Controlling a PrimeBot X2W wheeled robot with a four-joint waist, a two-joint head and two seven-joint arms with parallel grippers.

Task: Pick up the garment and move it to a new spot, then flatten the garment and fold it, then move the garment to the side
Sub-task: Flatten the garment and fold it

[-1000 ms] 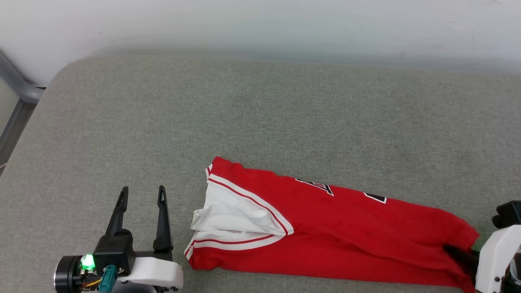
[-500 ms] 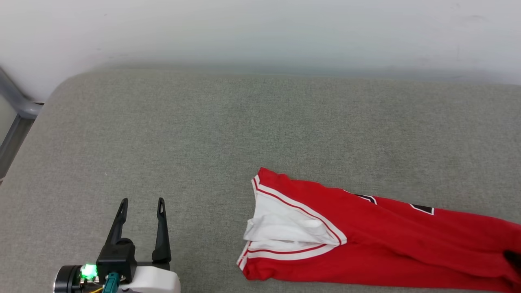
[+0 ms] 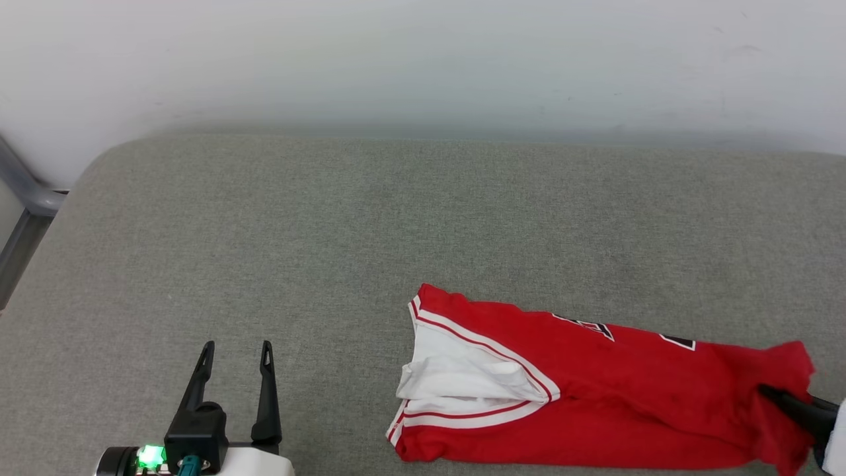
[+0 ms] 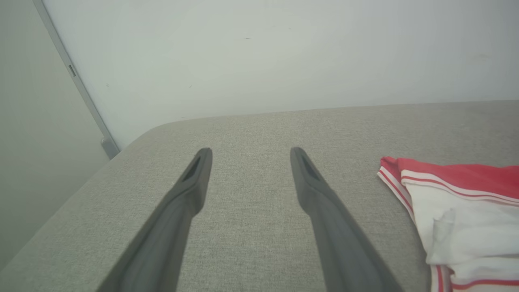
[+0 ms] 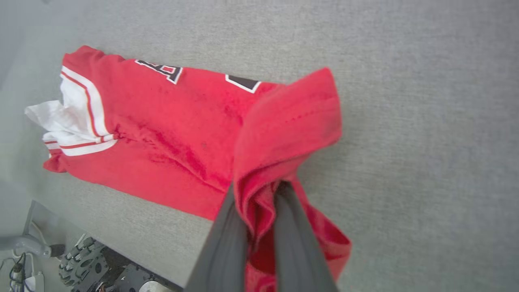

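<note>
The garment [image 3: 595,396] is a red jersey with a white sleeve and striped trim. It lies folded in a long strip across the grey cushioned surface [image 3: 330,231], with black numerals along its far edge. My right gripper [image 3: 783,403] is shut on the bunched hem end at the lower right. In the right wrist view my right gripper [image 5: 259,190] pinches a raised fold of the red garment [image 5: 174,129]. My left gripper [image 3: 238,347] stands open over bare cushion, left of the sleeve end. In the left wrist view my left gripper [image 4: 250,151] holds nothing, with the garment [image 4: 458,186] at the right.
A pale wall [image 3: 423,59] runs along the back of the cushioned surface. A grey metal frame [image 3: 20,192] stands past the left corner. Below the near edge, the right wrist view shows cables and machine parts [image 5: 81,267].
The right gripper has dragged the garment to the right across the cushion, and its hem end now stands bunched up. The head camera has tilted upward. The left gripper stays open.
</note>
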